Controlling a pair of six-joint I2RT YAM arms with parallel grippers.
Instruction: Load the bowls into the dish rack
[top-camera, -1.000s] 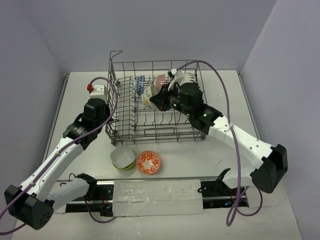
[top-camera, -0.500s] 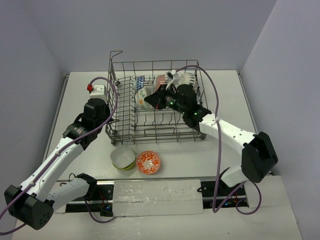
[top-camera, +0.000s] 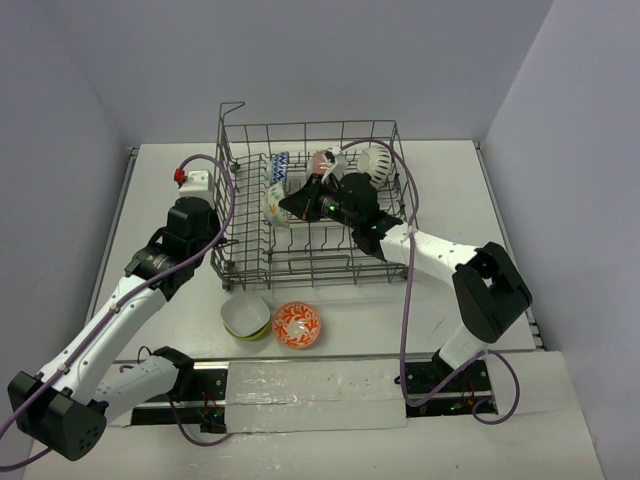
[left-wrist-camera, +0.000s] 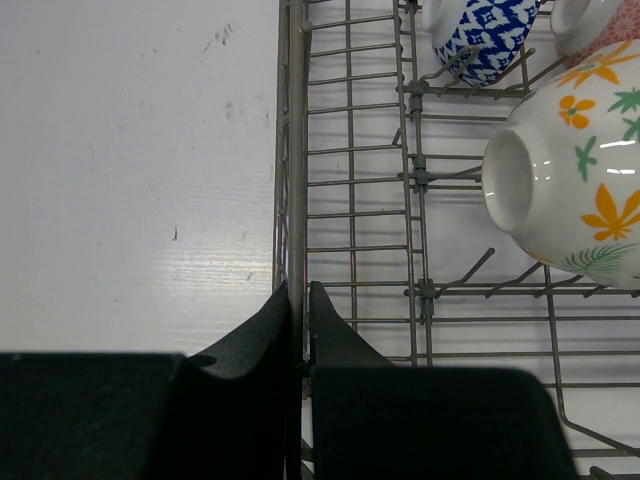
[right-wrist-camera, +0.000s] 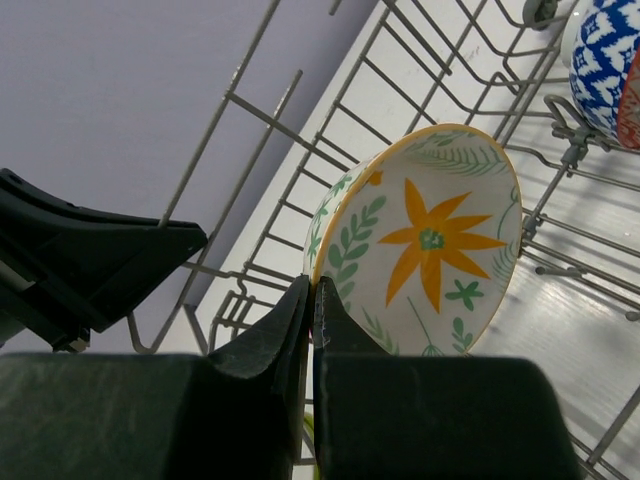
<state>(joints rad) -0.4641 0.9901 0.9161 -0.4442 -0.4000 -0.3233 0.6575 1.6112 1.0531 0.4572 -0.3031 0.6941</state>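
Yellow-floral bowl (right-wrist-camera: 420, 250) tilted inside dish rack (top-camera: 310, 126) at worktop's (top-camera: 440, 180) far edge, right end effector (right-wrist-camera: 312, 290) clamped on its rim. Left end effector (left-wrist-camera: 297, 295) pinched shut on rack's left rim wire. Three other bowls (top-camera: 322, 160) racked behind it; lime-green bowl (top-camera: 245, 316), red-orange bowl (top-camera: 296, 324) left near worktop's near edge.

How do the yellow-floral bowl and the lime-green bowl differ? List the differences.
The yellow-floral bowl is tipped on edge inside the dish rack; the lime-green bowl stands upright on the table. The right gripper pinches the yellow-floral bowl's rim; the lime-green one is untouched. Both are small and round.
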